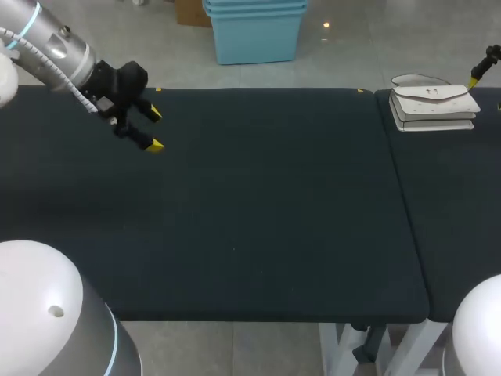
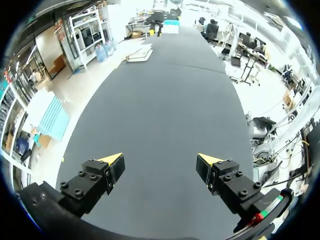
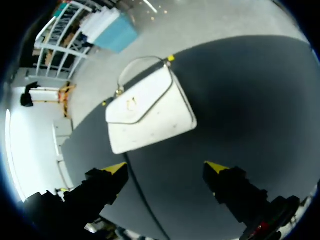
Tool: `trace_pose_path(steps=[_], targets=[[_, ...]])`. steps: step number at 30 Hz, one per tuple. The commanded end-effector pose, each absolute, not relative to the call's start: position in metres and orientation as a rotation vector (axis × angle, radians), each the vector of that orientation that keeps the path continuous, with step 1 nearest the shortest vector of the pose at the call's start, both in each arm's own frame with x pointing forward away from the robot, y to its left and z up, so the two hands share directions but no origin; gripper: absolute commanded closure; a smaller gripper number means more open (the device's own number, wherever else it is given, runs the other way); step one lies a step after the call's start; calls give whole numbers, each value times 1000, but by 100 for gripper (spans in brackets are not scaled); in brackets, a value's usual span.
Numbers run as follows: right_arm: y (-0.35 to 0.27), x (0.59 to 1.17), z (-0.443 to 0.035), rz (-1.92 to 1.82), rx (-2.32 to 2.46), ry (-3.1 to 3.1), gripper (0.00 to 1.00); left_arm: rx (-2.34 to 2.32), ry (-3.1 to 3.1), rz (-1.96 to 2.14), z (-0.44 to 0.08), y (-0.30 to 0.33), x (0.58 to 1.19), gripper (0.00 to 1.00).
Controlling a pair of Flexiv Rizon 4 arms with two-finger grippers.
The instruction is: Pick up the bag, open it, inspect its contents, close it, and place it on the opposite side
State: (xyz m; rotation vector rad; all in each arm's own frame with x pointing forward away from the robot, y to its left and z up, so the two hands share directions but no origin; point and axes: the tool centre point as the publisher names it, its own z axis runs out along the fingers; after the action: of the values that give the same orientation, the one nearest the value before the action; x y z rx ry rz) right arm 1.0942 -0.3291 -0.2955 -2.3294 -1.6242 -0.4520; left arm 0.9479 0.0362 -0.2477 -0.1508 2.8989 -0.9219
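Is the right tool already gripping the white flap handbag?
No: the right tool is open, and the white flap handbag lies on the dark table ahead of it, untouched.

A robotics lab — left arm (image 1: 59, 48) and right arm (image 1: 491, 56), 2 in all, over a black-topped table (image 1: 258, 204).

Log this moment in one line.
bag: lying on table, flap shut | left claw: open, empty | right claw: open, empty, bag ahead
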Motion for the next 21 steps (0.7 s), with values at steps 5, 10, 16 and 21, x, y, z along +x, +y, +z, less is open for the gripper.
trace_pose_path(steps=[5,10,16,21], targets=[[-342,1114,-310,-480,-2325,-1594,0,51,2912,-1170,-261,28,966,0],[-349,1123,-318,-493,-2331,-1584,0,98,2916,-1150,-265,21,968,0],[-361,1133,-328,-516,-2341,-1581,0,122,2914,-1133,-265,20,967,0],[-366,1141,-335,-548,-2326,-1573,0,122,2914,-1133,-265,20,967,0]])
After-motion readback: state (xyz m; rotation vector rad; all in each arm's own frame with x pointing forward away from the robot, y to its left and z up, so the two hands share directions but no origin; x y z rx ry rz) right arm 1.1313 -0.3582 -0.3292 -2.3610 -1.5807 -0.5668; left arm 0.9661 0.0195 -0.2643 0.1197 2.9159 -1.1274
